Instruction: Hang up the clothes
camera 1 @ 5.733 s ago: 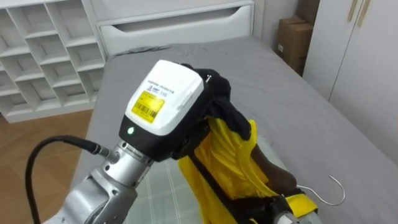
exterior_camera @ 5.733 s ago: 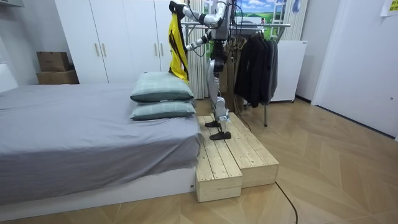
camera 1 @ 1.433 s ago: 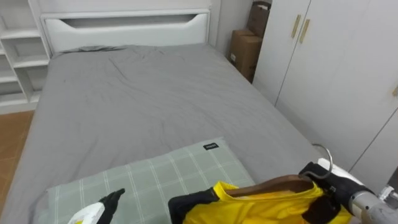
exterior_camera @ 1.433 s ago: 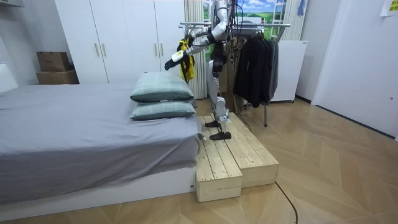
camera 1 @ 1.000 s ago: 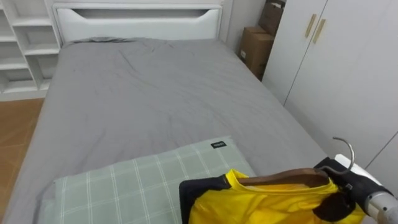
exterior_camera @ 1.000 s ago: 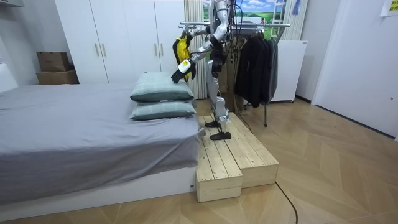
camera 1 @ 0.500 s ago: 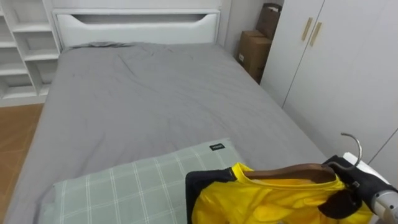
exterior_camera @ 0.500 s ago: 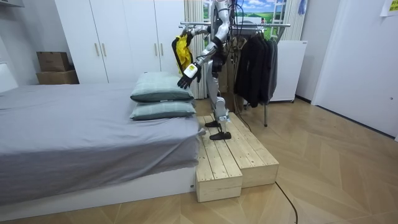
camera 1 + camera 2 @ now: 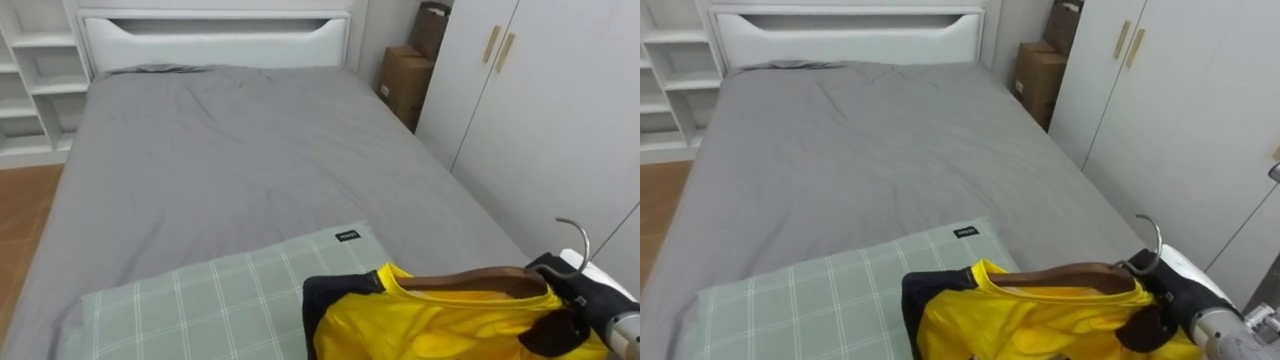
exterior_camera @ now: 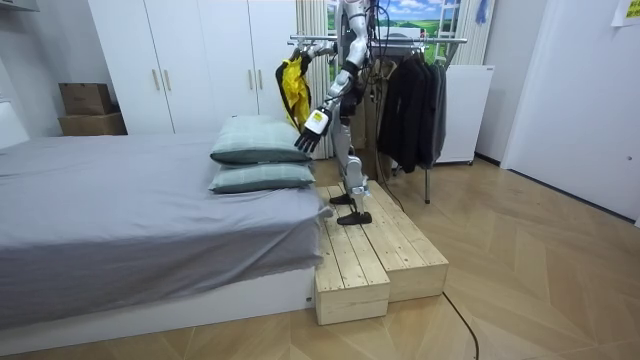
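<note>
One hand works: the right hand (image 9: 575,295) curls its dark fingers round the brown wooden hanger (image 9: 470,282) near its hook, the yellow black-trimmed shirt (image 9: 430,325) draped on it above the green checked pillow (image 9: 200,300). The left hand (image 10: 312,127) hangs low, fingers loose. Dressing the hanger looks done; hooking it onto the metal clothes rail (image 10: 440,40) behind the robot remains.

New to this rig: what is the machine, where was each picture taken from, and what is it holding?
It is a two-legged humanoid robot with two fingered hands. Two pictures come from its head cameras, looking down; the third from a camera in the room. It stands on a wooden platform between a grey bed and a clothes rack. A green checked pillow lies on the bed. The right hand grips a wooden hanger carrying a yellow garment. The left hand hangs open beside the pillow.
</note>
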Motion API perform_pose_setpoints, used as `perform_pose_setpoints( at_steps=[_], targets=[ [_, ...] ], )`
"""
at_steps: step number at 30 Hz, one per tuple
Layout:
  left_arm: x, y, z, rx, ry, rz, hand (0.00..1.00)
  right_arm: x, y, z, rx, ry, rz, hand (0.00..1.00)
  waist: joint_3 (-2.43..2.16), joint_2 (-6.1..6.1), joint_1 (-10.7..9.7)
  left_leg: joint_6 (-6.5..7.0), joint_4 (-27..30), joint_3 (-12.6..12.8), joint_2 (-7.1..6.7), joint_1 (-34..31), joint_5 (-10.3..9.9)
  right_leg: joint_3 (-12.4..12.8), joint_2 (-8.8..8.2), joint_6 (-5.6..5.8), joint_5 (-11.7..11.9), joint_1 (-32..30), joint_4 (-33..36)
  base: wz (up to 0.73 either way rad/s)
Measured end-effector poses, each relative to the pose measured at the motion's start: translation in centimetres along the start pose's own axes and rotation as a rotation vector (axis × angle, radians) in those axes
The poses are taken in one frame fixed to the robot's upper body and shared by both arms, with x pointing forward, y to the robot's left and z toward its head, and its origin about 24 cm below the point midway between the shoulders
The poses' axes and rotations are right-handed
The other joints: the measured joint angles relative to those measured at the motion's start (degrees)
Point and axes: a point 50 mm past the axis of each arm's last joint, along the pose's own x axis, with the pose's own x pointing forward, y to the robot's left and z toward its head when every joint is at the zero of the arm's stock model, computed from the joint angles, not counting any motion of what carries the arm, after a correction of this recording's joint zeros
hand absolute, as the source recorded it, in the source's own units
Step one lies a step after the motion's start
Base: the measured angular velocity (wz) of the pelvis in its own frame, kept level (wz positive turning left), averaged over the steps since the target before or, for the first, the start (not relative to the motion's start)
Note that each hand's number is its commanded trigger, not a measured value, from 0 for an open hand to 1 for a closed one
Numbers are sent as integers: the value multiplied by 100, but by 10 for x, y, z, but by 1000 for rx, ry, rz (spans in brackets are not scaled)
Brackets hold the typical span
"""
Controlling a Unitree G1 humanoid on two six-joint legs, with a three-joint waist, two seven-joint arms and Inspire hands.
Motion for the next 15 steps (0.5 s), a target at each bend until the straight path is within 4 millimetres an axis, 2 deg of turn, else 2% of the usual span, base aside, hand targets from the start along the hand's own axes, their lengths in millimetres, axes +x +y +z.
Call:
perform_pose_setpoints(
  at_steps=[7,12,14,15],
  targets=[
    [-4,-3,-18,10,68,5,0,-3,3,-3,-2,6,8,100,3,-6,1,7,7,7,-3,4,-14,2,-5,4,-2,9,1,0],
    [-5,-4,-21,33,85,0,0,-4,7,-7,13,15,19,100,43,-72,35,7,17,54,-3,8,-15,27,-3,4,-2,1,13,-2],
    [-5,-4,-21,53,82,-3,0,-4,13,-7,30,16,29,100,70,-132,91,1,18,117,6,-1,-18,126,21,4,-1,-48,2,-18],
    [-5,-4,-21,61,81,-4,0,-4,16,-8,36,19,34,100,66,-154,95,-1,19,147,8,-6,-21,136,24,4,0,-67,2,-15]
  ],
)
